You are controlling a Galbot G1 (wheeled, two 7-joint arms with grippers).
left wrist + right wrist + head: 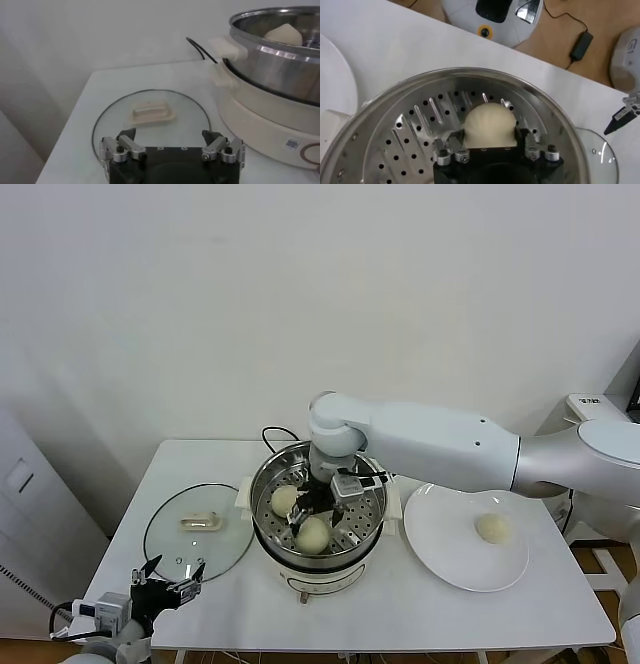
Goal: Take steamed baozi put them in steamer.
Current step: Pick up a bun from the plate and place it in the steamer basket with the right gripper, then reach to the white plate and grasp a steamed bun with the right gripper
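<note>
Right end effector [318,522] sits inside the shiny round steel steamer [263,484] with perforated floor, fingers releasing a smooth cream-white round baozi [489,124] at the near side of the pot. A second cream-white bun [285,500] lies on the steamer floor just beside it. A third bun [491,527] rests on the wide white plate [440,556], right of the steamer. Left end effector [171,148] is spread, empty, at the surface's near-left edge by the flat round glass lid [165,529].

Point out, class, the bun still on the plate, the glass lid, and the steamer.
bun on the plate [491,528], head view, middle of its top.
glass lid [222,536], head view, bare glass beside the handle.
steamer [262,476], head view, steel rim on the lid side.
</note>
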